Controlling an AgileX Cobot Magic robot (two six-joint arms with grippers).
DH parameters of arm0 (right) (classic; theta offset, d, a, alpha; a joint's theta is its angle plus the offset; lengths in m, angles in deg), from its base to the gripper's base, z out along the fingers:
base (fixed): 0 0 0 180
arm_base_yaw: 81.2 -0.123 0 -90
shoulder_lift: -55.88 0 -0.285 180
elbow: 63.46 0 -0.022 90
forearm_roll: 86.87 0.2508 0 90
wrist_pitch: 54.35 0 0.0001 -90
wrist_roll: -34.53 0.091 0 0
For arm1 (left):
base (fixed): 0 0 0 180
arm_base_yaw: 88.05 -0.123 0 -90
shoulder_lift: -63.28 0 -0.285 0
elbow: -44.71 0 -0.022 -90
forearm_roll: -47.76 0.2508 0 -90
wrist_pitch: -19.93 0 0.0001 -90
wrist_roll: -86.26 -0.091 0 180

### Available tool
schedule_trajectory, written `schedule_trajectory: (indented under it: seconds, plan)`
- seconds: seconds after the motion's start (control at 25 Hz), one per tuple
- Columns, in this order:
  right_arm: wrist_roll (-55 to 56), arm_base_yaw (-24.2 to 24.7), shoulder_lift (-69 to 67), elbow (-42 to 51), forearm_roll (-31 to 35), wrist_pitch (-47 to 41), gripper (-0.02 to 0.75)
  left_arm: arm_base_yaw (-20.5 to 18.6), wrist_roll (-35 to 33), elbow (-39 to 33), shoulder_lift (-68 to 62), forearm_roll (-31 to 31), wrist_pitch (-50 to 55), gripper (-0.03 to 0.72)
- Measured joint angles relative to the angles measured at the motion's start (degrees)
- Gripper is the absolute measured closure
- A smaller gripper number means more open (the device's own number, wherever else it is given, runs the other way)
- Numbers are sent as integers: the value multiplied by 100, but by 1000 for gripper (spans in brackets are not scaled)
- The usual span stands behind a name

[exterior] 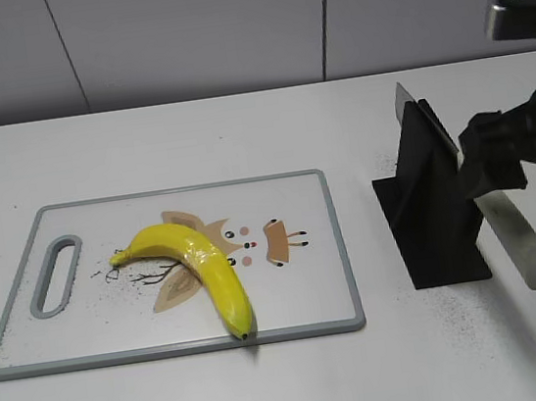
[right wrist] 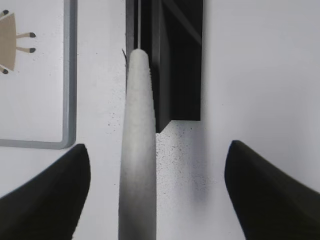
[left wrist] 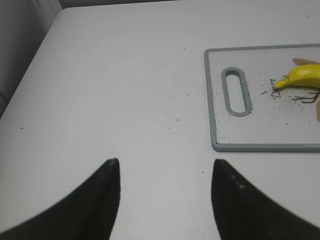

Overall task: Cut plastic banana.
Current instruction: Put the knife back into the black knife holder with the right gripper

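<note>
The plastic banana lies on the white cutting board, stem end to the left and dark tip at the board's front edge. Its stem end also shows in the left wrist view. My right gripper is to the right of the board, in front of a black knife stand. It is open around the handle of a knife, whose blade is at the stand. In the right wrist view the handle runs between my fingers. My left gripper is open and empty over bare table, left of the board.
The board has a grey rim and a handle slot at its left end. A cartoon print sits at the board's middle. The black stand stands between the board and my right gripper. Dark specks lie on the table.
</note>
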Motion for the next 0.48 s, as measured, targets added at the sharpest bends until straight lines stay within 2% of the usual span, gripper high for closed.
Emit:
schedule_trajectory:
  seconds: [0.12,0.48]
  plan:
    - [-244,0,475,0,0,-47,99,0,0,0,0,5,0,149]
    - [-2026,0,2577,129,282,-828,132,0,0,0,0,5,0,158]
